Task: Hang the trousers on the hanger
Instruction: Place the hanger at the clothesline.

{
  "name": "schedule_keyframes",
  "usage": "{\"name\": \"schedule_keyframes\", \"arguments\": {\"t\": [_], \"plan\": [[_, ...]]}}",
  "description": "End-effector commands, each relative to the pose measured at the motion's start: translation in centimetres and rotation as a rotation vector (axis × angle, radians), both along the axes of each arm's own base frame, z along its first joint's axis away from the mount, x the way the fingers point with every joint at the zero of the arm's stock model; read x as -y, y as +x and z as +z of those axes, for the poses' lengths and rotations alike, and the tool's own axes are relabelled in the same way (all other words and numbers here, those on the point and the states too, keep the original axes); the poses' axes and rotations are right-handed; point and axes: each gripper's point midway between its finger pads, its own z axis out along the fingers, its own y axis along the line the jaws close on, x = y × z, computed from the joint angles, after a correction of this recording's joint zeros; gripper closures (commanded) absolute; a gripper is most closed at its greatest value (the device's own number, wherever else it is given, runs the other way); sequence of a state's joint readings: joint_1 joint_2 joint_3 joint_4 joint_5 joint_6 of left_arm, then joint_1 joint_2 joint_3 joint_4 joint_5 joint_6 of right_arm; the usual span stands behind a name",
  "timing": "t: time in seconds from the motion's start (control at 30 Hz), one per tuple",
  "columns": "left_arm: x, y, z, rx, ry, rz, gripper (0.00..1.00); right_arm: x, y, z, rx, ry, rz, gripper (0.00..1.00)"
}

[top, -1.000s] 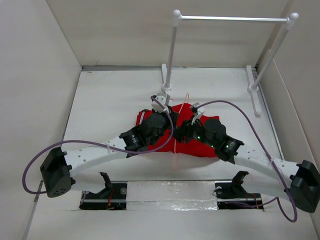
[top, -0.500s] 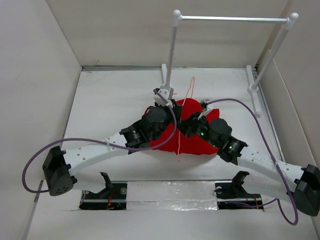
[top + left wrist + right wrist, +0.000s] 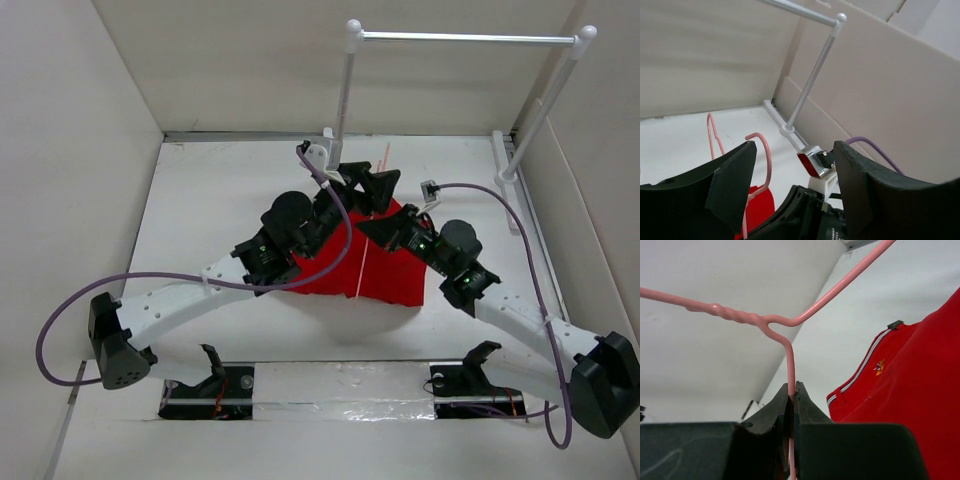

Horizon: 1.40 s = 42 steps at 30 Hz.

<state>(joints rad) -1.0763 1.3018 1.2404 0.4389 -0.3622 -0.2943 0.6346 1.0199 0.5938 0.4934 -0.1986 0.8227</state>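
Trousers (image 3: 390,275) hang on the hanger over the middle of the worktop (image 3: 220,200), a bright red fan of cloth spreading from under the two wrists toward the near edge. In the right wrist view a thin white-grey striped band runs along one edge of the red fabric, to the right of the clamped wire.

The hanger (image 3: 790,357) is a thin pink wire. The right jaws are pressed together on its upright strand, just below the point where the wire forks and twists into a neck. From overhead a pale line of that wire crosses the red cloth, and its top pokes out beyond the arms toward the back wall.

The left jaws stand wide apart with nothing between them, tilted up toward the back. The hanger's curved hook shows close beside one of them; contact cannot be judged. Behind both arms stands the white-posted rack (image 3: 465,38), its metal bar well apart from the hanger.
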Motion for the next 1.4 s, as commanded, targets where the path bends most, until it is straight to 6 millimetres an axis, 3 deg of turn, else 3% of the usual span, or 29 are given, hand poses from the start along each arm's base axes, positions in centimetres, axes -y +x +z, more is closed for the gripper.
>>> {"name": "schedule_keyframes", "arguments": {"t": [0.0, 0.13, 0.3, 0.43, 0.63, 0.87, 0.97, 1.2, 1.37], "plan": [[-2.3, -1.8, 7.1, 0.142, -0.131, -0.016, 0.39, 0.7, -1.1, 9.3, 0.204, 0.235, 0.08, 1.0], [-4.7, -1.7, 8.4, 0.164, -0.163, 0.056, 0.38, 2.3, -0.5, 12.4, 0.248, 0.276, 0.087, 1.0], [-8.0, -1.6, 7.7, 0.154, -0.191, 0.147, 0.38, 5.6, 1.0, 16.3, 0.288, 0.321, 0.066, 1.0], [-9.2, -1.6, 6.6, 0.134, -0.214, 0.151, 0.39, 8.0, 2.7, 18.6, 0.332, 0.319, 0.056, 1.0], [-8.2, -1.3, 2.1, 0.054, -0.14, 0.126, 0.44, 11.3, 7.9, 20.3, 0.366, 0.253, -0.031, 1.0], [-8.1, -1.3, -6.3, -0.08, -0.027, 0.128, 0.44, 14.5, 14.0, 22.3, 0.382, 0.177, -0.116, 1.0], [-8.1, -1.5, -8.9, -0.123, 0.013, 0.119, 0.45, 15.5, 16.5, 22.5, 0.367, 0.179, -0.142, 1.0], [-7.7, -2.2, -13.0, -0.2, 0.049, 0.082, 0.45, 17.8, 20.6, 22.1, 0.332, 0.174, -0.162, 1.0], [-7.9, -2.5, -14.9, -0.236, 0.062, 0.079, 0.46, 19.6, 23.7, 20.1, 0.279, 0.176, -0.198, 1.0]]}}
